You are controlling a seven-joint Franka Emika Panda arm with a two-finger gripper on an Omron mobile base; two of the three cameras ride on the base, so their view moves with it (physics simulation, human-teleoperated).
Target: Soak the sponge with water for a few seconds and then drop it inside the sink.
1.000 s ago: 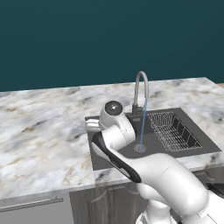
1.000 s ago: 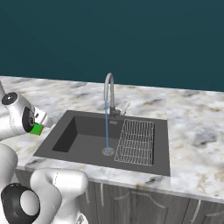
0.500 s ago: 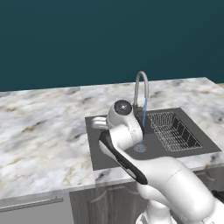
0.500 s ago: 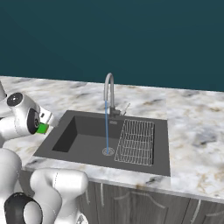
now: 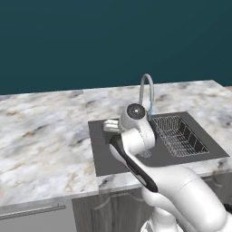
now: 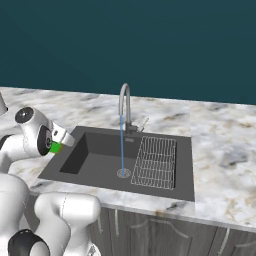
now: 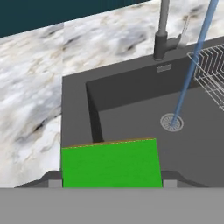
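My gripper (image 7: 111,180) is shut on the bright green sponge (image 7: 109,162), whose thin orange edge faces away from the hand. In the right base view the gripper (image 6: 60,140) holds the sponge (image 6: 55,147) above the left rim of the sink (image 6: 95,165). The dark grey basin has a round drain (image 7: 171,122). Water (image 6: 121,145) falls from the curved faucet (image 6: 125,102) in a thin blue stream (image 7: 188,74) onto the drain, well to the right of the sponge. From the left base view, the arm hides most of the basin (image 5: 100,149).
A wire mesh rack (image 6: 155,162) fills the right part of the basin (image 5: 177,136). Marble counter (image 6: 220,150) surrounds the sink on all sides (image 5: 45,140). A dark teal wall stands behind the faucet (image 5: 146,90).
The gripper has carried the sponge a little to the right, from beside the sink to over its left rim. The water stream keeps running.
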